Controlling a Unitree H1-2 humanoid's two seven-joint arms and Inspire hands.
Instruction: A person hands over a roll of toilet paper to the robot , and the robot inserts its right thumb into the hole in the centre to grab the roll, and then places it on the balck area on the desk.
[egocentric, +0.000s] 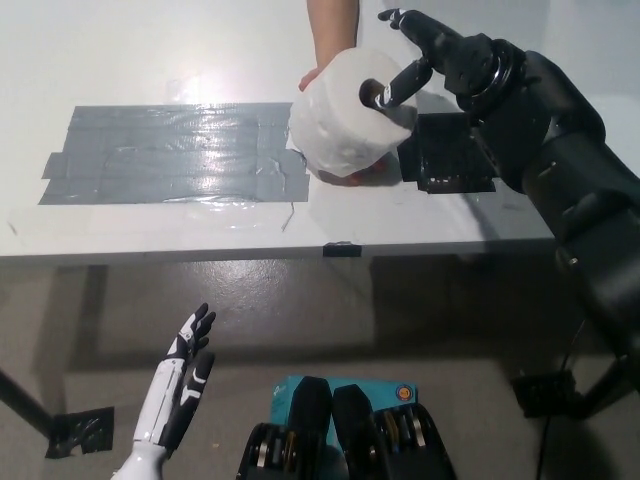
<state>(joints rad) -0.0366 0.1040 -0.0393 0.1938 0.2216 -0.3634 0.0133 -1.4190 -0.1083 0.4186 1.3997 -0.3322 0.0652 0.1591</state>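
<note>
At the lower left, below the counter's near edge, the white left hand (180, 385) rests over the floor with its fingers spread apart and nothing in them. On the white counter (150, 40), a wide patch of shiny grey tape (165, 153) covers the left part of the top. Just right of it is the roll of toilet paper (348, 115): a fat white roll, tilted so that one flat end with its dark centre hole faces up and to the right. A person's hand (330, 60) reaches in from the far side and holds the roll from behind and beneath, with fingertips showing under its near edge. The black right hand (432, 62) comes in from the right with its fingers apart; one finger lies at the mouth of the hole, the others stretch above the roll. It has not closed on the roll. The black square (447, 152) lies on the counter just right of the roll, partly under the black arm.
</note>
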